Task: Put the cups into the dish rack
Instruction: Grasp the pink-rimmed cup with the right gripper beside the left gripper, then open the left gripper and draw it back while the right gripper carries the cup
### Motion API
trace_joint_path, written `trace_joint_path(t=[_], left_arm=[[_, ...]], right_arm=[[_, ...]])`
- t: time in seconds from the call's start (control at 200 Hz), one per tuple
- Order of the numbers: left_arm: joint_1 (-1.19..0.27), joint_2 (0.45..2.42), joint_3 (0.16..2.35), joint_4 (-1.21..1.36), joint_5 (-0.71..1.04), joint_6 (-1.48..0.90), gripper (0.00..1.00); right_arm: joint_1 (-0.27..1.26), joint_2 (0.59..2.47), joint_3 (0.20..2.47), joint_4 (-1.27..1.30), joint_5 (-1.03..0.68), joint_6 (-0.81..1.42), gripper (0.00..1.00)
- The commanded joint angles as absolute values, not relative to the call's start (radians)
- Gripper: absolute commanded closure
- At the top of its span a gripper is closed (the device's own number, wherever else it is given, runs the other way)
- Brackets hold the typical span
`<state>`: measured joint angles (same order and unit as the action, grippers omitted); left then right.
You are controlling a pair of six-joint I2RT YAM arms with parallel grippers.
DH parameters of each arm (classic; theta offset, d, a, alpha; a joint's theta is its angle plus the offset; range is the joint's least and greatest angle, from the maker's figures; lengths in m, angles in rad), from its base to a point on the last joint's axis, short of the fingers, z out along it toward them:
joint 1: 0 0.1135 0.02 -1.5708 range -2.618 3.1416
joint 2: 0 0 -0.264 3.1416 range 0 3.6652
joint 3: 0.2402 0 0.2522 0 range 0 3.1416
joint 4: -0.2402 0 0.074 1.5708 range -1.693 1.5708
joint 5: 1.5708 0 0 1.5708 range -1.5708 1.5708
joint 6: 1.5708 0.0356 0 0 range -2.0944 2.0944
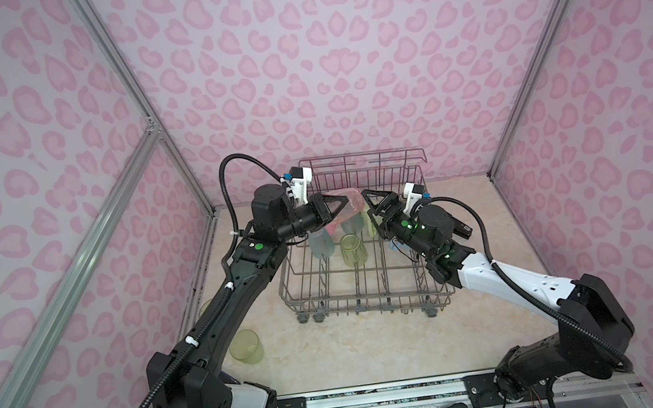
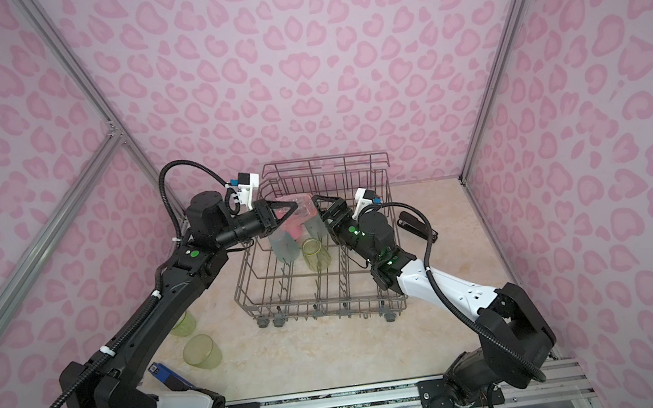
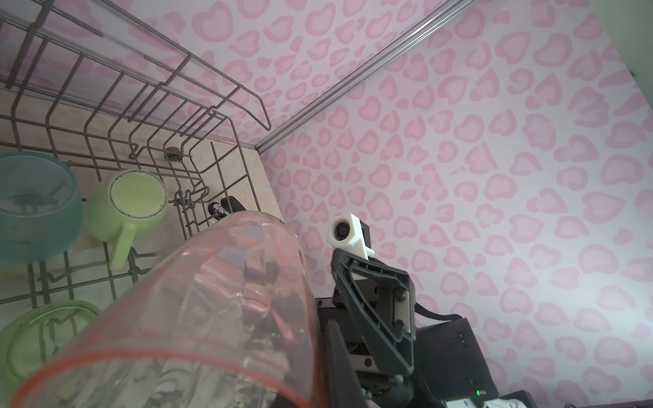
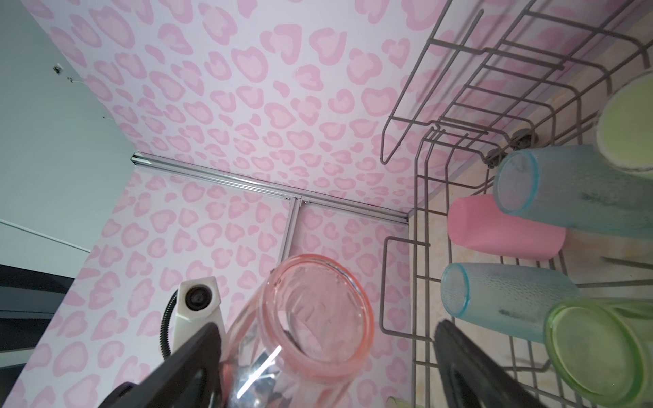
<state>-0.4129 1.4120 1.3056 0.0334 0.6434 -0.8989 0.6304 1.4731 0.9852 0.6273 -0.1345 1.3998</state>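
Closest in my left wrist view, the clear pink tumbler (image 3: 219, 311) hangs tilted over the dish rack (image 1: 369, 298), centre of both top views. My left claw (image 1: 343, 202) pinches its thin wall near the rim. My right claw (image 1: 369, 204) stands spread around its base, 1 finger clearly apart. It looks light, stiff and slick, so I'd grip gently across the body.

A clear salmon-rimmed tumbler (image 3: 212, 318) fills the foreground beside the dish rack (image 3: 141, 116) holding a teal cup (image 3: 35, 212) and light-green mug (image 3: 134, 201).
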Motion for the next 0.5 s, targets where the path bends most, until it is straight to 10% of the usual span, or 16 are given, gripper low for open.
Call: trace_joint_path(t=[0.0,0.495], left_arm=[[-0.431,1.435,1.302,0.179,0.621,-0.938,0.92],[-0.511,1.544,1.339,0.329,0.632,-1.014,0.92]], right_arm=[[0.618,1.496,0.984,0.753,-0.147,1.503,0.06],[0.572,1.573,1.017,0.825,-0.144,1.625,0.08]])
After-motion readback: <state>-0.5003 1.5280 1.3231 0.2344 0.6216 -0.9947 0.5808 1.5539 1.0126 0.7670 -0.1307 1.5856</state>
